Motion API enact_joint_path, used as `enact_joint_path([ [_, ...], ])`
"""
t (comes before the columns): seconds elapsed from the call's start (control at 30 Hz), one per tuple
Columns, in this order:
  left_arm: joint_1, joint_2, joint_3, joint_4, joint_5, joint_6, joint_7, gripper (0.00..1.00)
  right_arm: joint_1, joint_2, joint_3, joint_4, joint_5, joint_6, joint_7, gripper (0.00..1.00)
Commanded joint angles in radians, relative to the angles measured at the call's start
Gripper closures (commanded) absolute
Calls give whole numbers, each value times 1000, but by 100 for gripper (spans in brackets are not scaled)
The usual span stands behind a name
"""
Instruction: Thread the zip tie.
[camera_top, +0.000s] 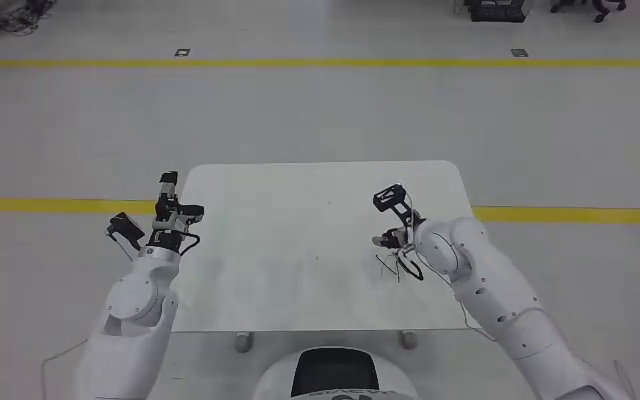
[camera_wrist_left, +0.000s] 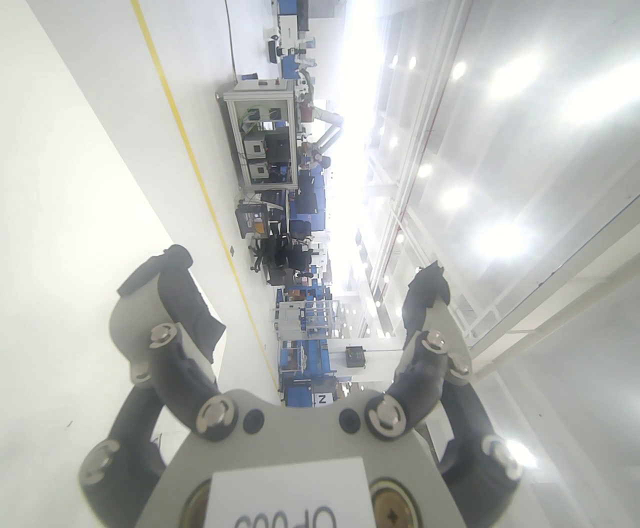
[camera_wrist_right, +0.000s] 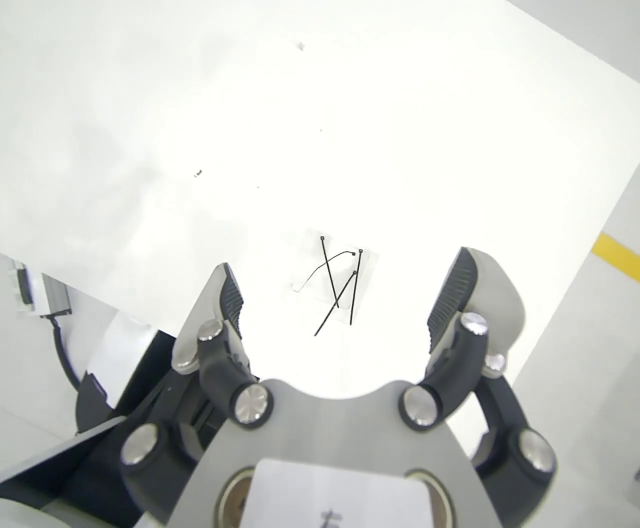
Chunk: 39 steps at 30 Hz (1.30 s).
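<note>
Currently we are finding the zip ties (camera_wrist_right: 334, 287) lying crossed in a loose pile on the tabletop (camera_wrist_right: 150, 100), toward its right side. They are below the right gripper (camera_wrist_right: 345, 262), whose fingers (camera_wrist_right: 450, 295) are spread wide and holding nothing. The left gripper (camera_wrist_left: 302, 264) is likewise spread, off at the tabletop's left edge. We are judging the ties light, thin, springy and slick; pinching one mid-strap, clear of the crossings, looks best. We are struggling to match heads to straps, or to identify the pale patch (camera_wrist_right: 368, 262) beneath.
</note>
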Motion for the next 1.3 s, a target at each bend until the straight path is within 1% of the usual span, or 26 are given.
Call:
enact_joint_path([
  [0.0, 0, 0, 0, 0, 0, 0, 0, 0, 26, -5, -20, 32, -5, -26, 14, 0],
  [0.13, 0, 0, 0, 0, 0, 0, 0, 0, 68, -19, -75, 101, -12, -57, 37, 0],
  [0.53, 0, 0, 0, 0, 0, 0, 0, 0, 70, -20, -78, 105, -14, -56, 37, 0],
  [0.57, 0, 0, 0, 0, 0, 0, 0, 0, 69, -20, -80, 105, -14, -64, 34, 0],
  [0.6, 0, 0, 0, 0, 0, 0, 0, 0, 69, -19, -81, 115, -17, -90, 25, 0],
  [0.67, 0, 0, 0, 0, 0, 0, 0, 0, 84, -18, -91, 132, -37, -137, 56, 0],
  [0.87, 0, 0, 0, 0, 0, 0, 0, 0, 147, -32, -141, 200, -37, -213, 135, 0],
  [1.0, 0, 0, 0, 0, 0, 0, 0, 0, 180, -46, -175, 252, -13, -242, 157, 0],
  [1.07, 0, 0, 0, 0, 0, 0, 0, 0, 189, -51, -189, 269, 5, -266, 157, 0],
  [1.27, 0, 0, 0, 0, 0, 0, 0, 0, 189, -51, -189, 269, 5, -266, 157, 0],
])
